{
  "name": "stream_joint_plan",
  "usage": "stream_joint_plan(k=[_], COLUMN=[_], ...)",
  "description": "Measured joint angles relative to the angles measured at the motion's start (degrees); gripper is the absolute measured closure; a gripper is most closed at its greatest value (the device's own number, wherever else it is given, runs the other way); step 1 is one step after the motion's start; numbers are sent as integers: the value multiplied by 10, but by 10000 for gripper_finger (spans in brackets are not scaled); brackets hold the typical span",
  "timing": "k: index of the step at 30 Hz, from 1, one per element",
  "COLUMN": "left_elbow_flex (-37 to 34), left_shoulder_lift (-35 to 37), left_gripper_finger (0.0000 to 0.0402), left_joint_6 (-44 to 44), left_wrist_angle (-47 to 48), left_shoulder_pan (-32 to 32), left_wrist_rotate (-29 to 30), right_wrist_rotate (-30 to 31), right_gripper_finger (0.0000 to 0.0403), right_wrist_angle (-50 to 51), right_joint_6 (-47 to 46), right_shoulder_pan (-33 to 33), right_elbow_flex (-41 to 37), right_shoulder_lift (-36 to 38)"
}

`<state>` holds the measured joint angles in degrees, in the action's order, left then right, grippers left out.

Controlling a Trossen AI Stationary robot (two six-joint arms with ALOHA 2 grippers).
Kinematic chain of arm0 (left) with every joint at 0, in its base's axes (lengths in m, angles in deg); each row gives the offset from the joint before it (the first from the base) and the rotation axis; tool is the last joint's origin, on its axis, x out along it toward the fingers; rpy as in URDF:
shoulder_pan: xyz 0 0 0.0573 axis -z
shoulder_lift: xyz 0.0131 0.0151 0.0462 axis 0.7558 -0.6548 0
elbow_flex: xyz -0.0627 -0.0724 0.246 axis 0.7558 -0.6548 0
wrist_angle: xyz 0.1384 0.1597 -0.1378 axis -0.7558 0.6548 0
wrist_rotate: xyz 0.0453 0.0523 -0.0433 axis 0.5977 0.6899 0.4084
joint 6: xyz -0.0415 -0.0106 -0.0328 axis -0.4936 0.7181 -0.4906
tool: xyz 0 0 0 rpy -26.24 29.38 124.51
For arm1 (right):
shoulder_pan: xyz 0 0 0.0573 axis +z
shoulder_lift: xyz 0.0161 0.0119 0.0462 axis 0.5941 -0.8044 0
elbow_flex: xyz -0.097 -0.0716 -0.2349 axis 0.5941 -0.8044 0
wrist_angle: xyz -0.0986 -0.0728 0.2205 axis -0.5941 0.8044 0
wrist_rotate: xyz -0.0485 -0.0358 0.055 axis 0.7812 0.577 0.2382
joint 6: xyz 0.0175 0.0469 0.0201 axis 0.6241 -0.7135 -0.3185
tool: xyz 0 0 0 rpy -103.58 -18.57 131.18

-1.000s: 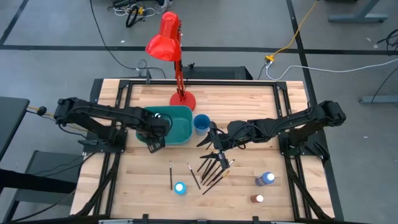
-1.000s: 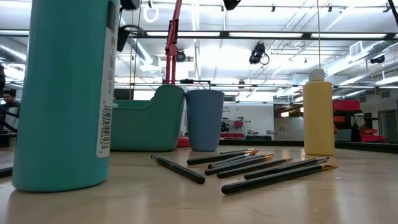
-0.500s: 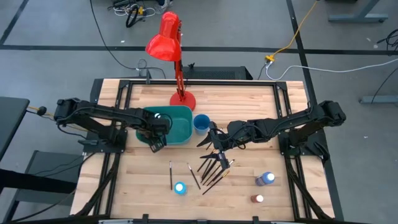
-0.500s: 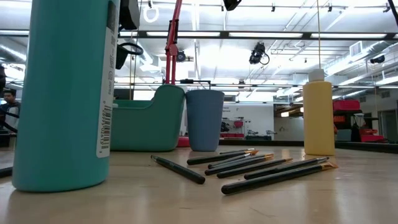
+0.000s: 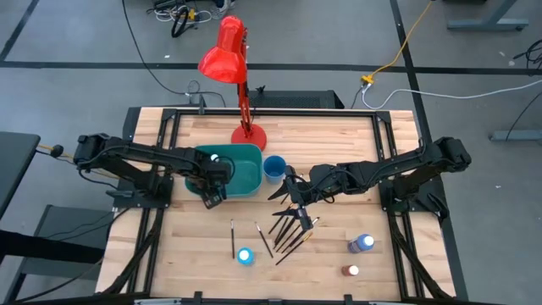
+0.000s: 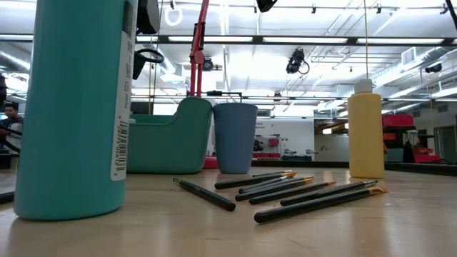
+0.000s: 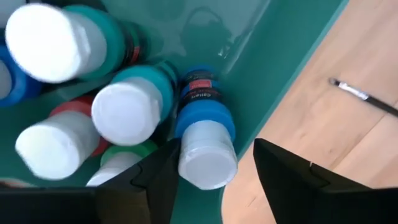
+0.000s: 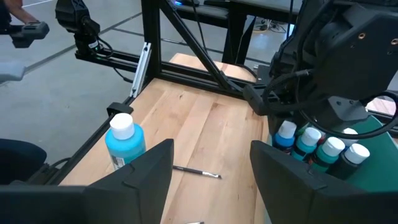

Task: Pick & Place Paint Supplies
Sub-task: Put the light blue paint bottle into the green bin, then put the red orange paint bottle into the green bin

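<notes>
My left gripper [image 5: 212,193] points down into the near left corner of the teal bin [image 5: 244,174] and is open. A blue paint bottle [image 7: 204,134] with a white cap stands tilted between its fingers, leaning on the bin's wall [image 7: 273,68]. Several more white-capped bottles [image 7: 124,112] fill the bin beside it. My right gripper [image 5: 292,193] hangs open and holding nothing above a heap of dark-handled brushes [image 5: 292,229]. A light blue bottle [image 8: 124,146] and a yellow bottle [image 6: 366,132] stand on the table.
A blue cup [image 5: 273,167] stands right of the bin, with a red lamp's base [image 5: 248,135] behind it. Loose brushes [image 5: 232,237] lie toward the near edge. A teal bottle [image 5: 245,256], a blue one [image 5: 362,244] and a brown one [image 5: 351,271] stand near the front.
My left gripper has come down a little over the bin's near left corner, and is still moving. My right arm has not moved.
</notes>
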<state>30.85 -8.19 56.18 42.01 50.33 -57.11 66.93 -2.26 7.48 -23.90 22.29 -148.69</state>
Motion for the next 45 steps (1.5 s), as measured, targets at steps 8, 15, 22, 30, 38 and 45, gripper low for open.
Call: stream_joint_plan(k=[8,15,22,30,38,45], left_elbow_flex=[35,117,219,229,229,229], left_shoulder_lift=[0,0,3,41,136,138], left_gripper_finger=[218,248,272,285,286,286], left_joint_6=[-7,3,24,47,13,72], left_wrist_angle=[69,123,169,124,40,-70], left_shoulder_pan=[0,0,34,142,217,252], left_wrist_rotate=[21,26,100,252,404,434], right_wrist_rotate=[0,0,0,0,0,-10], right_gripper_finger=[179,179,179,179,179,179], right_wrist_angle=[0,0,0,-10,-51,-72], right_joint_6=[0,0,0,-9,-100,-123], right_shoulder_pan=[0,0,0,0,0,0], right_elbow_flex=[0,0,0,0,0,0], right_shoulder_lift=[0,0,0,0,0,0])
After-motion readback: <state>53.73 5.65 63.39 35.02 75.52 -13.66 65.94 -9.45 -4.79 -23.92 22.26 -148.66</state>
